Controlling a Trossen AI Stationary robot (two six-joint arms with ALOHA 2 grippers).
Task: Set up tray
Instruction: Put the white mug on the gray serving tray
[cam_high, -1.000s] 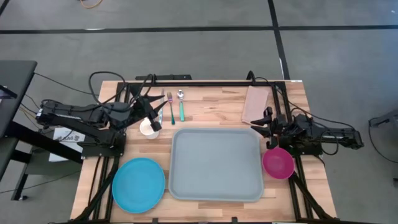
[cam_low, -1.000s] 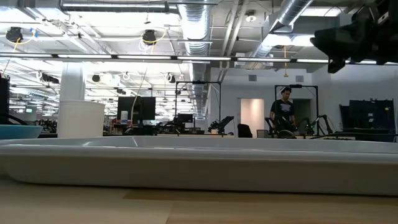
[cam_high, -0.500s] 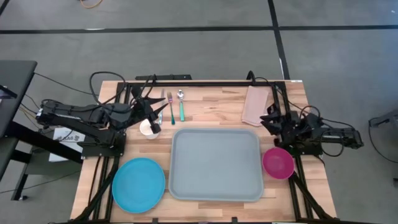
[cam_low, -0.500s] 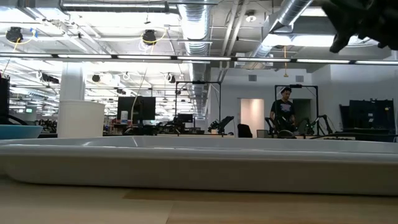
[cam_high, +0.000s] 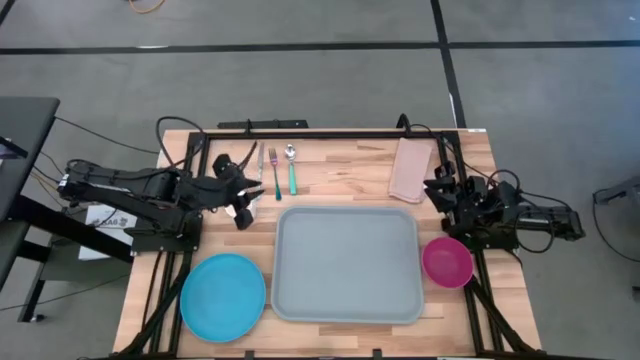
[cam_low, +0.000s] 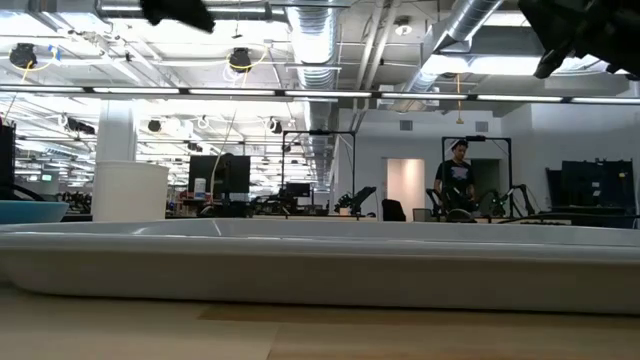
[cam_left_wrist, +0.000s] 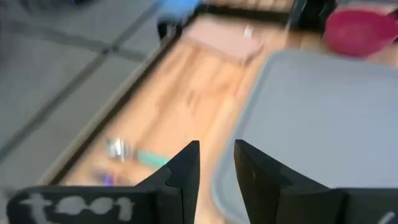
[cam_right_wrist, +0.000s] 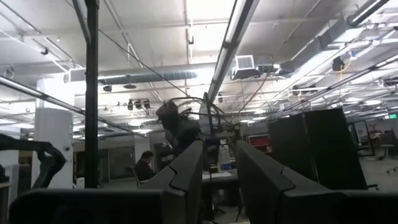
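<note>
The grey-blue tray (cam_high: 345, 262) lies flat in the middle of the table; it also shows in the left wrist view (cam_left_wrist: 311, 124) and fills the low view (cam_low: 320, 260). My left gripper (cam_high: 244, 205) hangs open beyond the tray's far left corner, tipped down toward the tray, and its fingers (cam_left_wrist: 216, 163) hold nothing. A white cup (cam_low: 130, 190) stands under it, mostly hidden from above. My right gripper (cam_high: 437, 185) is open at the table's right side, tipped up toward the ceiling (cam_right_wrist: 217, 162), clear of everything.
A round blue plate (cam_high: 223, 296) lies left of the tray, and a pink bowl (cam_high: 446, 261) sits to its right. A fork (cam_high: 275, 172) and a teal-handled spoon (cam_high: 291, 170) lie beyond the tray. A pink napkin (cam_high: 411, 170) lies at the far right.
My left gripper has tipped downward and rolled, sinking over the white cup, and now points toward the tray. My right gripper has tipped upward and risen a little toward the far edge. Nothing on the table has moved.
</note>
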